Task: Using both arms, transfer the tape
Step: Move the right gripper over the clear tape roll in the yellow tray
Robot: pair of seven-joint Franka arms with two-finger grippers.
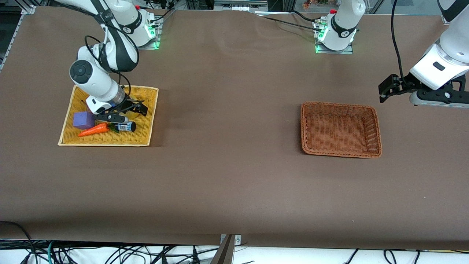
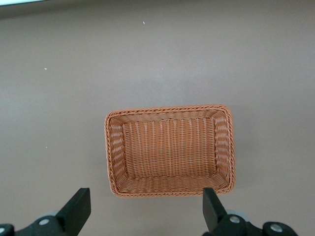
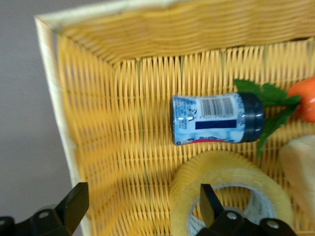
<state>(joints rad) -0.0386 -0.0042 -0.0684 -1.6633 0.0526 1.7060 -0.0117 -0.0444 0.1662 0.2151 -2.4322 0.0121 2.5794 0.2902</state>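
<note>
The tape [image 3: 221, 172], a translucent yellowish roll, lies flat in the yellow wicker tray [image 1: 110, 143] at the right arm's end of the table. My right gripper [image 1: 126, 113] is still above the tray and open. In the right wrist view the right gripper [image 3: 142, 196] is still above the roll, with no finger in the hole yet and one finger over by the tray's edge. In the front view the roll is mostly hidden under that gripper. My left gripper [image 1: 384, 90] is open and empty, and waits in the air beside the brown basket [image 1: 339, 105].
In the tray lie a small dark bottle [image 1: 126, 127] with a blue-white label, next to the tape [image 3: 216, 119], a toy carrot [image 1: 93, 129] and a purple cube [image 1: 83, 120]. The brown basket [image 2: 170, 109] is empty, below the left gripper [image 2: 146, 196].
</note>
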